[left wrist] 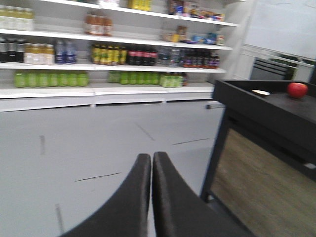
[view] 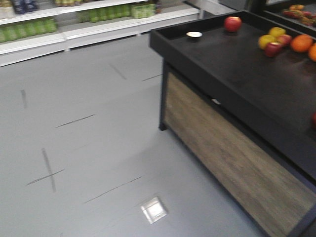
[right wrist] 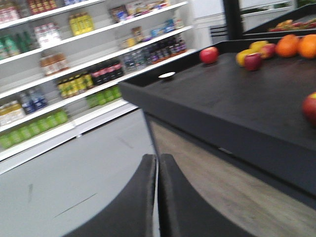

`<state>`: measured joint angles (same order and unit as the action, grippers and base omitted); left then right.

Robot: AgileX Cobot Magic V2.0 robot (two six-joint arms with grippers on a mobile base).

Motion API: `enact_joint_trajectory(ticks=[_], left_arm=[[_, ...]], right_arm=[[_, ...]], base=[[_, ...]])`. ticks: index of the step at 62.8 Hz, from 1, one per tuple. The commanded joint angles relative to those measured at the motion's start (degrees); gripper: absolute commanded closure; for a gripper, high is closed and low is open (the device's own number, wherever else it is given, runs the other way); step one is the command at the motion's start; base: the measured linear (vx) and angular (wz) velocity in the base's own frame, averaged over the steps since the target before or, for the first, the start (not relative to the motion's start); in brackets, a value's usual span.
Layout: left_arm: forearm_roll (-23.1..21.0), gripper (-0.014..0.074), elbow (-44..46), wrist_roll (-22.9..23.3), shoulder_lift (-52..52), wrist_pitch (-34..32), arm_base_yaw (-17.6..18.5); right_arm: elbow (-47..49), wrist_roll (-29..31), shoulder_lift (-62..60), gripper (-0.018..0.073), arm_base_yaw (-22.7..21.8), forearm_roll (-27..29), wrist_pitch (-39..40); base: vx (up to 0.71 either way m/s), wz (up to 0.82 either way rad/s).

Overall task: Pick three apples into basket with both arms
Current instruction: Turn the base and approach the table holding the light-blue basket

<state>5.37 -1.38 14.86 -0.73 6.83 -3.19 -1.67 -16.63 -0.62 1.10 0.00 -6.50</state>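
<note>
A red apple sits alone at the far corner of the black display table; it also shows in the left wrist view and the right wrist view. Two more red apples lie in a fruit pile further right. Another red apple shows at the right edge. My left gripper is shut and empty, hanging over the floor left of the table. My right gripper is also shut and empty, in front of the table's wooden side. The basket is out of view.
Yellow apples and oranges lie in the pile with the red ones. A small white dish sits near the table's far corner. Store shelves with bottles line the back wall beyond the grey floor.
</note>
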Motion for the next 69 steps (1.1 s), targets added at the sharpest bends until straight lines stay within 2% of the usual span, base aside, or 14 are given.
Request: enact_joint_trajectory(ticks=[1,69], left_arm=[[-0.3,0.0603,-1.3,0.4,-0.8,-4.3,-0.2],[-0.3,0.0603,-1.3,0.4,-0.8,-4.3,-0.2]], right_arm=[[-0.8,0.3,-0.6,0.0564,-0.4,-0.4,4.0],[-0.8,0.3,-0.6,0.0564,-0.4,-0.4,4.0]], base=[[0.14,-0.63],[0.08,-0.56]])
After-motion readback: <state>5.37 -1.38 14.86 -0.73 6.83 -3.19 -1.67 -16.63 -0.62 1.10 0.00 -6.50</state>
